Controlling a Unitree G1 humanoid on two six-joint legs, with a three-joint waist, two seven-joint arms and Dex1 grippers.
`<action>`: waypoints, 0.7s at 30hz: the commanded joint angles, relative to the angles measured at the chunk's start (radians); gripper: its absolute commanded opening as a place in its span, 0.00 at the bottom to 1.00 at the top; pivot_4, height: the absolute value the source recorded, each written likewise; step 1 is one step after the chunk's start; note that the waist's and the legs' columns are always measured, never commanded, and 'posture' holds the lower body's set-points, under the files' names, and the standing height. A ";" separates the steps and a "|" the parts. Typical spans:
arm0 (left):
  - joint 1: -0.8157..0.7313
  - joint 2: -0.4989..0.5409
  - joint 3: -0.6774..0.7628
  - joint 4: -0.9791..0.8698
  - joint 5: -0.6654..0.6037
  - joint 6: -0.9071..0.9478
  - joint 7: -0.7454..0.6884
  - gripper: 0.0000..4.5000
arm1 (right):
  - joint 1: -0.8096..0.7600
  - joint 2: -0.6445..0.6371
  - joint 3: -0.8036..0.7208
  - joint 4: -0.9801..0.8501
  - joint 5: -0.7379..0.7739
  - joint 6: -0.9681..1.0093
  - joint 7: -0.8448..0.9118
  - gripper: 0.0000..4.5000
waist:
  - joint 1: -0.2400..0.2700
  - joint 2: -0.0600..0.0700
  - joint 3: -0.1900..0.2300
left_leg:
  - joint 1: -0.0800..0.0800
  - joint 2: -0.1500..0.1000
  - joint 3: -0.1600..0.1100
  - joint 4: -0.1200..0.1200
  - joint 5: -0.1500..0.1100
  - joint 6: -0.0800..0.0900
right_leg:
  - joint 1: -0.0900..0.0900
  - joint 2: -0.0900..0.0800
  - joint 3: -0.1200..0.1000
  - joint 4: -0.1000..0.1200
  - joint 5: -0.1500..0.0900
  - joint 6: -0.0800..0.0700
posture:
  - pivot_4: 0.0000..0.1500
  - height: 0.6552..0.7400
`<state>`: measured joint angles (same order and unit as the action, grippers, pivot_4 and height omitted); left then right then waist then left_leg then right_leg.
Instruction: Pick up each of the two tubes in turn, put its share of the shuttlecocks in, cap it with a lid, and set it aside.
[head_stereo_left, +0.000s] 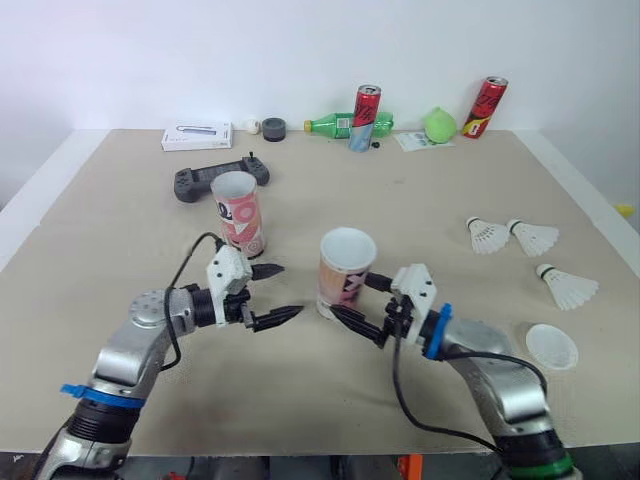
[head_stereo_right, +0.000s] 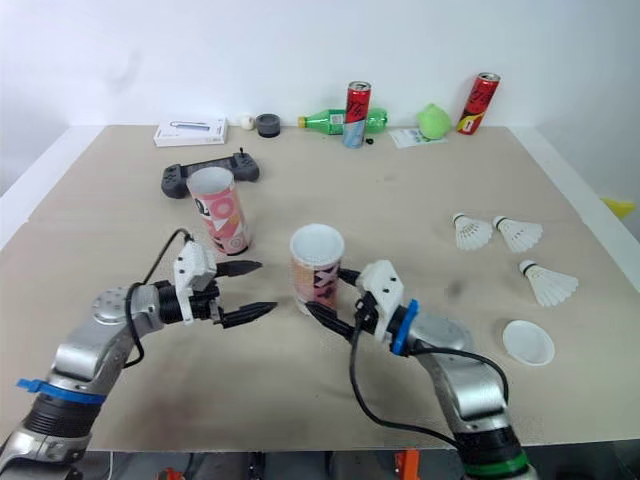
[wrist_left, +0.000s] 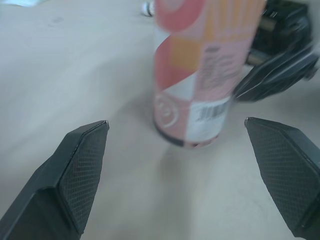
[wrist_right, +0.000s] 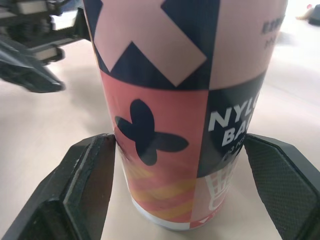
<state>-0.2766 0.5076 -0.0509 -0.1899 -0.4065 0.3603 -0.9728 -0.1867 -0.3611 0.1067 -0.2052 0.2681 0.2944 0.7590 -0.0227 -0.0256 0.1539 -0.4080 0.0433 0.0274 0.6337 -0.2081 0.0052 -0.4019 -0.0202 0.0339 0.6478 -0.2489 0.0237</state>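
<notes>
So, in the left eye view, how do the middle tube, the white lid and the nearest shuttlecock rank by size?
Largest: tube.
Then lid and shuttlecock, which look about alike, so I won't rank them.

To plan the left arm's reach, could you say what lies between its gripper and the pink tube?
Only bare table separates the left gripper from the pink tube, per the left wrist view.

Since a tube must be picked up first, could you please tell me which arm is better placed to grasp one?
Probably right: the right gripper has its open jaws on either side of the nearer tube, while the left gripper, also open, sits short of the farther tube.
</notes>
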 joint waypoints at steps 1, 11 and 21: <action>0.009 0.009 0.024 -0.053 -0.028 0.011 0.016 1.00 | -0.042 0.048 0.021 0.077 -0.011 -0.048 -0.024 0.97 | 0.002 -0.001 0.000 | 0.000 0.001 0.000 0.000 0.000 0.000 | 0.000 0.000 0.000 0.000 0.000 0.000 | 1.00 1.00; 0.031 0.009 0.009 -0.059 -0.018 0.003 0.029 1.00 | -0.174 0.154 0.042 0.301 -0.049 -0.132 -0.063 0.97 | 0.001 -0.001 0.000 | 0.001 0.003 0.002 0.000 0.000 0.000 | -0.002 0.004 0.004 0.001 0.003 -0.003 | 1.00 1.00; 0.036 0.001 0.006 -0.041 -0.007 -0.017 0.035 1.00 | -0.229 0.179 0.036 0.419 -0.067 -0.211 -0.061 0.59 | 0.000 -0.001 0.000 | 0.001 0.004 0.004 -0.001 0.000 0.000 | -0.003 0.005 0.007 0.001 0.003 -0.004 | 1.00 1.00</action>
<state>-0.2423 0.5111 -0.0470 -0.2142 -0.4118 0.3674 -0.9440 -0.3939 -0.1896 0.1545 0.2237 0.1932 0.1066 0.6953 -0.0224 -0.0265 0.1544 -0.4074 0.0477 0.0325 0.6331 -0.2082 0.0050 -0.4054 -0.0147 0.0415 0.6489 -0.2455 0.0202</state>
